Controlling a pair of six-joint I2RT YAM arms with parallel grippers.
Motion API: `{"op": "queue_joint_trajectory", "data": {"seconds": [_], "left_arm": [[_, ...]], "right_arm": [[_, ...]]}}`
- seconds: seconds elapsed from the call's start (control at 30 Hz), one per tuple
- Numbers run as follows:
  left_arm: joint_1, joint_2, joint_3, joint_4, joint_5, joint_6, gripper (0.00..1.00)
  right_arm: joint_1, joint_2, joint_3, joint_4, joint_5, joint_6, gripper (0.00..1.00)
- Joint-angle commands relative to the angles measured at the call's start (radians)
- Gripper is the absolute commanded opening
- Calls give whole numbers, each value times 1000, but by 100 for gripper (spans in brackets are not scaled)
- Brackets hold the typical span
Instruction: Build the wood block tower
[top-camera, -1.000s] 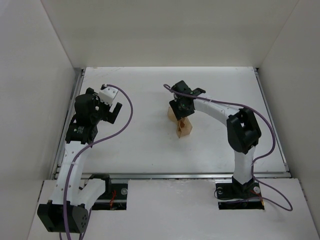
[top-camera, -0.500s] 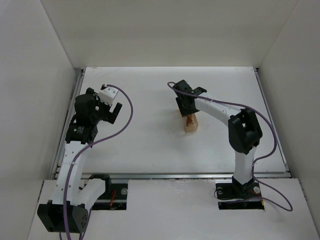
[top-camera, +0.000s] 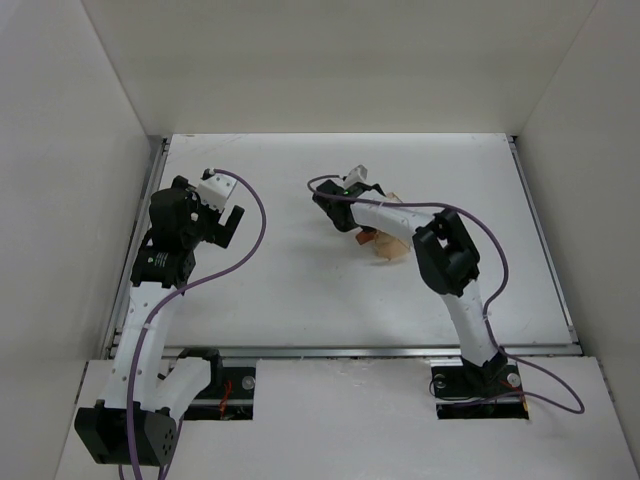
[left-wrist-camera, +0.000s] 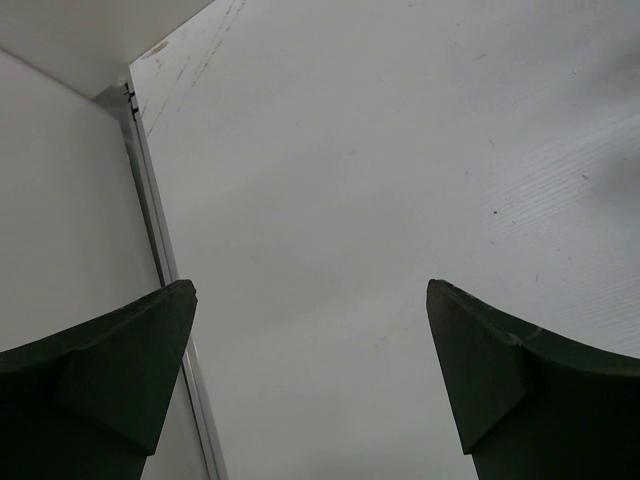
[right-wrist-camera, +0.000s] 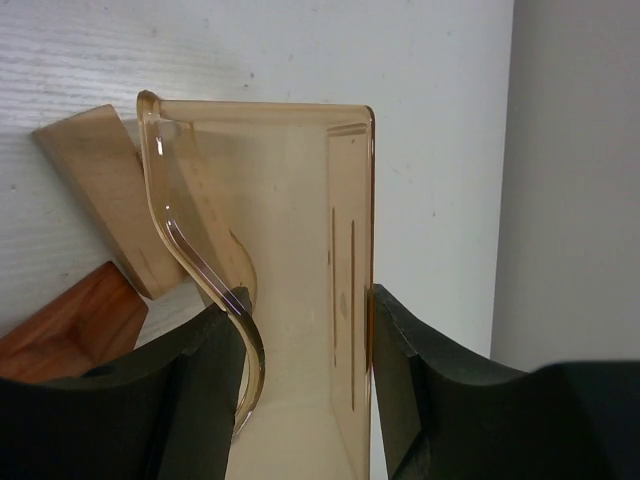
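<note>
My right gripper (right-wrist-camera: 300, 305) is shut on a translucent amber box (right-wrist-camera: 290, 200), one finger on each side wall. A pale tan wood block (right-wrist-camera: 105, 190) lies on the table against the box's left side. A reddish-brown block (right-wrist-camera: 65, 320) lies just below it. In the top view the right gripper (top-camera: 345, 208) is mid-table, with the box (top-camera: 388, 247) and a reddish piece (top-camera: 366, 237) blurred beside the forearm. My left gripper (top-camera: 228, 222) is open and empty at the left, well away from the blocks; its view shows only the bare table between its fingers (left-wrist-camera: 130, 370).
White walls enclose the table on the left, back and right. A metal rail (left-wrist-camera: 160, 250) runs along the left edge close to my left gripper. The back wall stands near the box in the right wrist view (right-wrist-camera: 570, 180).
My right wrist has swung and turned towards the left with the box in it, and the forearm now lies beside the spot where the box stood. The left arm has not moved.
</note>
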Motion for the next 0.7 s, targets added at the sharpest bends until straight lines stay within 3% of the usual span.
{"op": "queue_joint_trajectory", "data": {"seconds": [0.0,0.43,0.53,0.67], "left_arm": [[-4,-6,8,10,1,5,100],[-4,-6,8,10,1,14,100],[-4,-6,8,10,1,14,100],[-4,-6,8,10,1,14,100]], "right_arm": [[36,9,42,-40,102,57,0],[46,-99,-68,-51,223,94,0],[4,-155,-77,-60,156,140,0],[-98,-286,-143,79,-66,114,0]]}}
